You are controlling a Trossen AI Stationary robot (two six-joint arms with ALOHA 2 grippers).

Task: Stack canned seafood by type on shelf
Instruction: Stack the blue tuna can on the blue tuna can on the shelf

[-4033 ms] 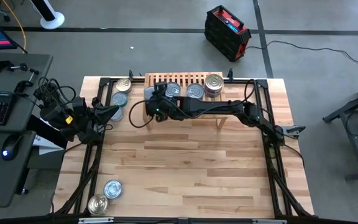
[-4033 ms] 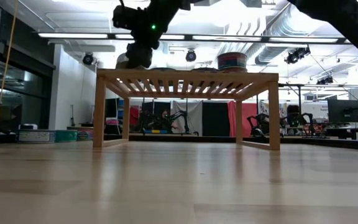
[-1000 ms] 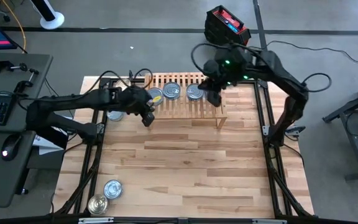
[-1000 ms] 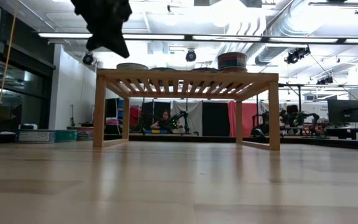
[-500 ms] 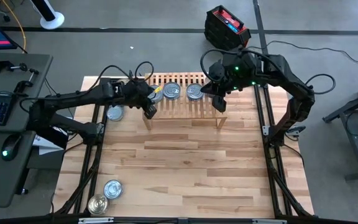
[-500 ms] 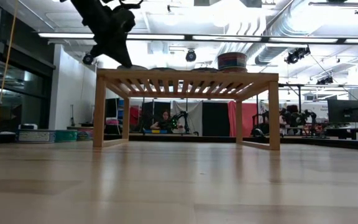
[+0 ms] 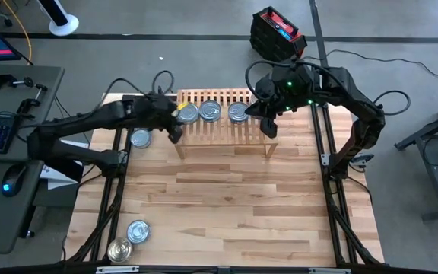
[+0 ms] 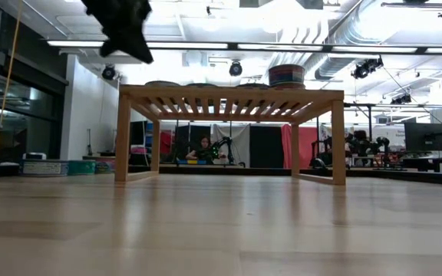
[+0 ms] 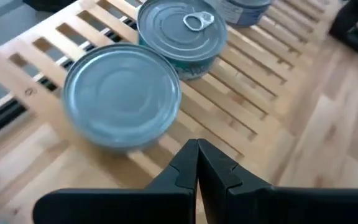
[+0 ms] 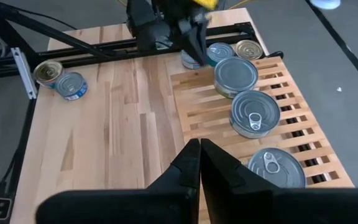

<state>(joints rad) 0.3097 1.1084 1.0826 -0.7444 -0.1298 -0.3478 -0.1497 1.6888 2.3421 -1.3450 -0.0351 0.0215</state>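
Observation:
The shelf stands at the table's far edge. Three tins lie in a row on its slats: a bluish plain-lidded one, then two pull-ring ones. A stack of tins sits at the shelf's right end and is hidden under my right arm in the high view. My left gripper is shut and hovers just off the shelf's left end, beside the bluish tin. My right gripper is shut above the shelf's right end.
Three tins lie on the table left of the shelf, below my left arm. Two more sit near the table's near-left corner. Bare wood fills the middle and right of the table.
My left gripper came down from the table's left side to the shelf's left end, staying shut. My right gripper rose and moved from over the shelf's left part to above its right end, then held still.

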